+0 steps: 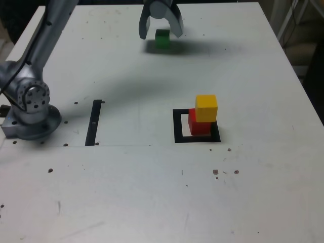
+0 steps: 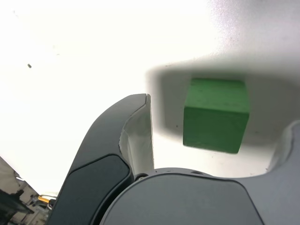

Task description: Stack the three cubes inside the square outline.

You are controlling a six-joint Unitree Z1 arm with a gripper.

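- Closest to the exterior camera, the bare front of the white table (image 1: pixel 152 202) is showing small dark specks and holes.
- Sitting on the table at the exterior view's left, the arm's round grey base (image 1: pixel 30 109) is carrying a link that is slanting up and away toward the far edge.
- At the far side, the end effector (image 1: pixel 161 34) is pointing down at the table, its two dark fingers (image 1: pixel 144 28) standing wide apart.
- Between those fingers the green cube (image 1: pixel 162 39) is resting flat on the table; the wrist view (image 2: pixel 215 115) is showing clear gaps on both sides, so nothing is being gripped.
- That cube is sitting square between the fingers, its faces roughly parallel to them; being a cube, it is showing no long axis.
- Well apart from it, nearer the camera, the black square outline (image 1: pixel 178 126) is lying flat on the table.
- Inside the outline the red cube (image 1: pixel 199 125) is standing toward the side at the exterior view's right, close beside the black border there.
- On top of it the yellow cube (image 1: pixel 206 108) is sitting upright, shifted slightly toward the exterior view's right.
- A thin black strip (image 1: pixel 94 122) is lying between the base and the outline, its length running from the near side to the far side.
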